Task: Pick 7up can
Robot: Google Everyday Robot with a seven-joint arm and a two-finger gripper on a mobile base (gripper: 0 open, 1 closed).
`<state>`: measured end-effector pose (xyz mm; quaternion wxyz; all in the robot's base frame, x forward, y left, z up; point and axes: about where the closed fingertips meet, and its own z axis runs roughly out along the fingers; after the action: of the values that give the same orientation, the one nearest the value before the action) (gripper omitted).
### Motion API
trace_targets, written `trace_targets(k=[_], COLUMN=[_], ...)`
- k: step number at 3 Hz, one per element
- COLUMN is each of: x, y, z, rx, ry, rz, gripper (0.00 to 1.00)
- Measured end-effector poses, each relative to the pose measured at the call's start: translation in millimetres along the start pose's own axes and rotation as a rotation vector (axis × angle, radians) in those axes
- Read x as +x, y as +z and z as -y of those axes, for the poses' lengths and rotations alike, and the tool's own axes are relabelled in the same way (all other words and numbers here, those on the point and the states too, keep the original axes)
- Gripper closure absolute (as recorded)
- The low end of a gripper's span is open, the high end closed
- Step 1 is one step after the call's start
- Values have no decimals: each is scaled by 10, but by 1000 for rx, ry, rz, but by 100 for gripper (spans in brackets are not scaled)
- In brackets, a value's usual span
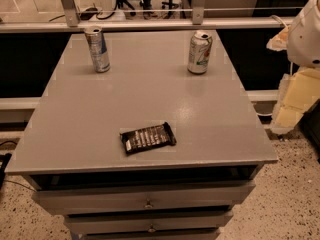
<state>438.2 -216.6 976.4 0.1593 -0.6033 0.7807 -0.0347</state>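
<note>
The 7up can [199, 52] stands upright at the back right of the grey cabinet top [150, 99]. It is whitish-silver with green lettering and a silver top. My gripper [293, 100] is at the right edge of the view, beyond the cabinet's right side, below the white arm joint [307, 34]. It is to the right of the can, well apart from it, and holds nothing that I can see.
A slimmer silver-and-blue can [97, 49] stands upright at the back left. A dark snack wrapper [148, 137] lies flat near the front middle. The cabinet has drawers [147, 199] below its front edge. A rail and glass wall [150, 24] run behind it.
</note>
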Motion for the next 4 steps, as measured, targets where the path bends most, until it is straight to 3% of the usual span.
trace_targets(k=[2,4], x=[46,25], y=[-33,331], z=[141,1168], rx=[12,50], ry=[3,17], rz=[47,278], gripper=[0,0])
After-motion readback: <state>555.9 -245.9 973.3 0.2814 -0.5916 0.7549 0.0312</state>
